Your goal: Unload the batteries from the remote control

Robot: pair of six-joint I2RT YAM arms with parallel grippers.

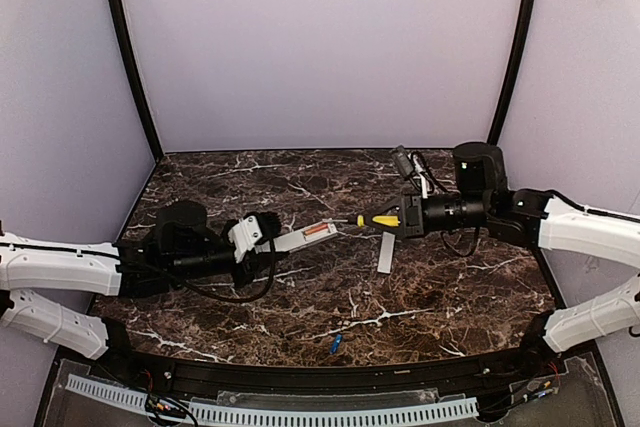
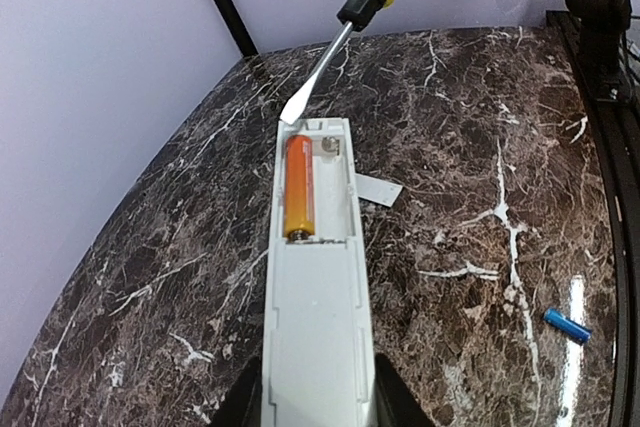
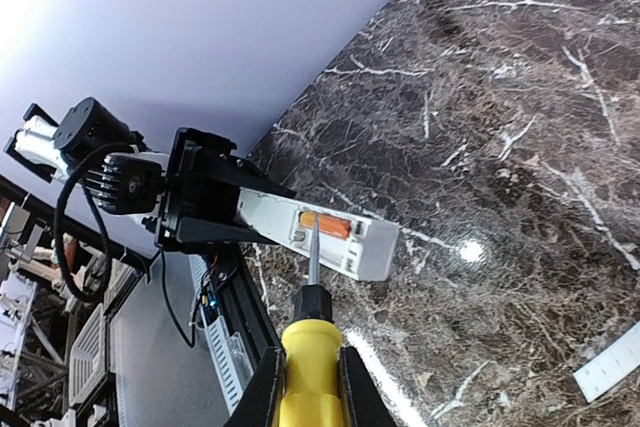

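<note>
The left gripper (image 1: pixel 265 239) is clamping one end of the remote control (image 2: pixel 315 277), holding it off the tabletop (image 1: pixel 480 287) with the orange battery (image 2: pixel 299 187) sitting in the open compartment. The blue battery (image 2: pixel 566 325) is lying near the tabletop's near edge. The right gripper (image 1: pixel 408 217) is gripping the screwdriver (image 2: pixel 320 72), its blade reaching the remote's free end. If the blade slips, it risks twisting the remote in its grip or flicking the cell off the tabletop.

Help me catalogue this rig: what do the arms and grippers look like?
The left arm and right arm have white shells over black joints. Both grippers have black bodies. Black cables loop by each wrist.
</note>
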